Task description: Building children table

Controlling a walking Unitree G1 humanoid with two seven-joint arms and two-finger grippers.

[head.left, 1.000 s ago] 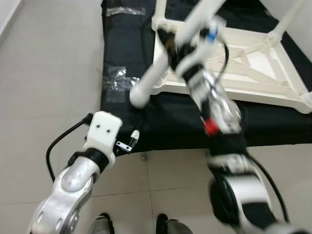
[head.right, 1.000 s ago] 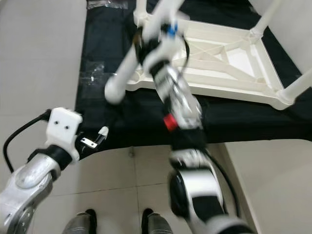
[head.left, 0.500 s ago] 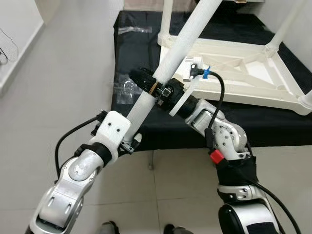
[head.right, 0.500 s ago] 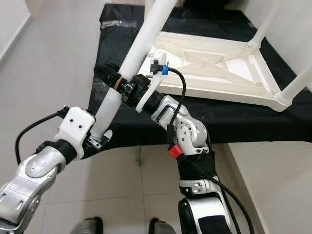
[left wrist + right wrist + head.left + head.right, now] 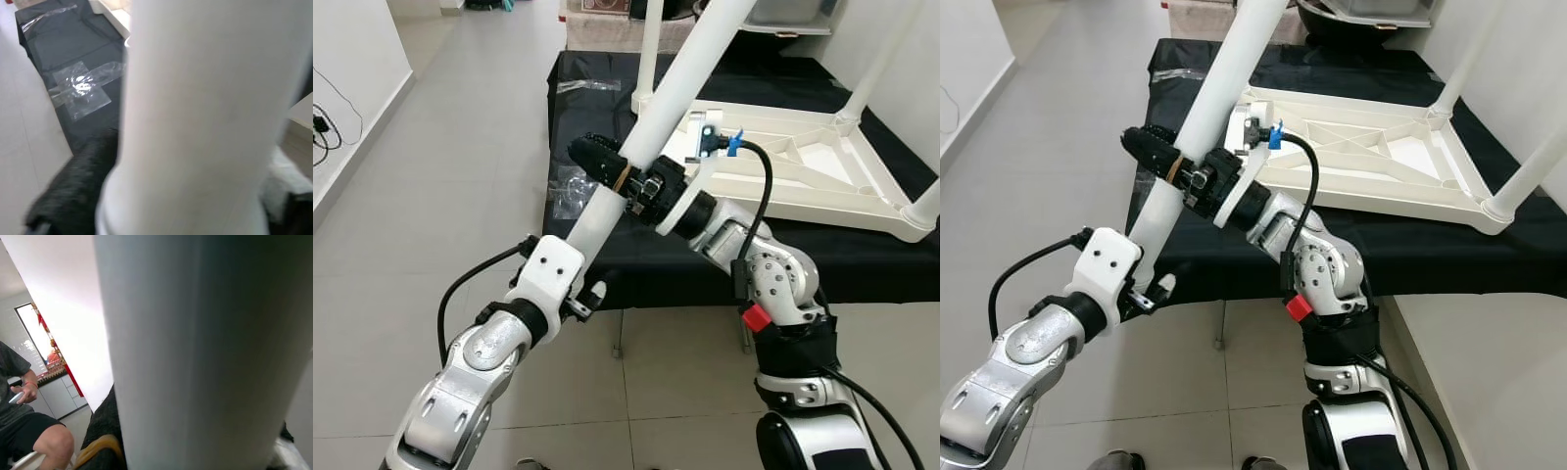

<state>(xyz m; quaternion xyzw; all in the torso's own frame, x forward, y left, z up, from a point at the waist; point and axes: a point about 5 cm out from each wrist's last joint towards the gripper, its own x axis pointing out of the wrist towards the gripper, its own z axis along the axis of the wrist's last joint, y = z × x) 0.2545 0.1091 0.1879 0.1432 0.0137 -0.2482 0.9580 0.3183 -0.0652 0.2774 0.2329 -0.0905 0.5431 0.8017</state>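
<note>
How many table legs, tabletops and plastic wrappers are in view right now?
Loose table leg, held by the right gripper, left gripper at its lower end: 1
Fitted legs: 3
Tabletop: 1
Clear plastic wrappers: 2
Total: 7

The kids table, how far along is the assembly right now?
Done: the upturned white tabletop lies on the black cloth, with legs already standing at both far corners and the near right corner. In hand: a loose leg, gripped by the right gripper mid-shaft, the left gripper near its lower end. Left: seating it in the open corner.
</note>
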